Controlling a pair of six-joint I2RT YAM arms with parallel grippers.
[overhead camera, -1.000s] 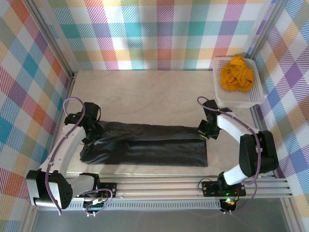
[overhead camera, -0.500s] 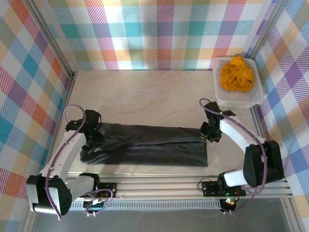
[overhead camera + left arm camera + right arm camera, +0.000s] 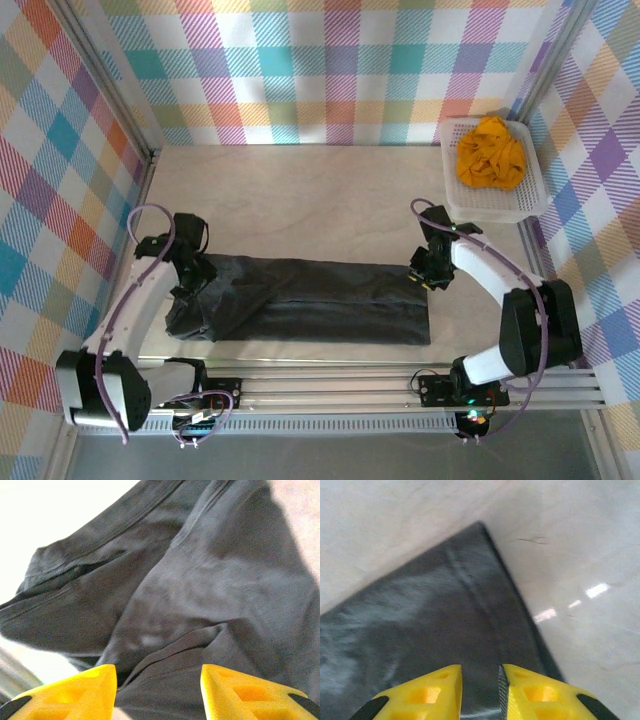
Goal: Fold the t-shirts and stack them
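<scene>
The charcoal-grey t-shirt (image 3: 310,310) lies on the table as a long folded band from left to right. My left gripper (image 3: 190,288) hovers over its rumpled left end, jaws open, with nothing between them; in the left wrist view (image 3: 157,680) creased grey fabric (image 3: 200,580) lies below the yellow fingers. My right gripper (image 3: 425,272) sits at the band's far right corner, slightly open, and the flat shirt corner (image 3: 435,620) shows through the narrow gap (image 3: 480,680). The mustard-orange t-shirt (image 3: 490,152) is crumpled in the white basket (image 3: 495,212).
The basket stands at the back right against the plaid wall. Bare pale tabletop (image 3: 300,200) stretches behind the grey shirt. An aluminium rail (image 3: 340,385) runs along the near edge, by the arm bases.
My left gripper has opened and let go of the shirt's left end, which now lies rumpled on the table. My right gripper opened earlier and has shifted slightly by the right corner.
</scene>
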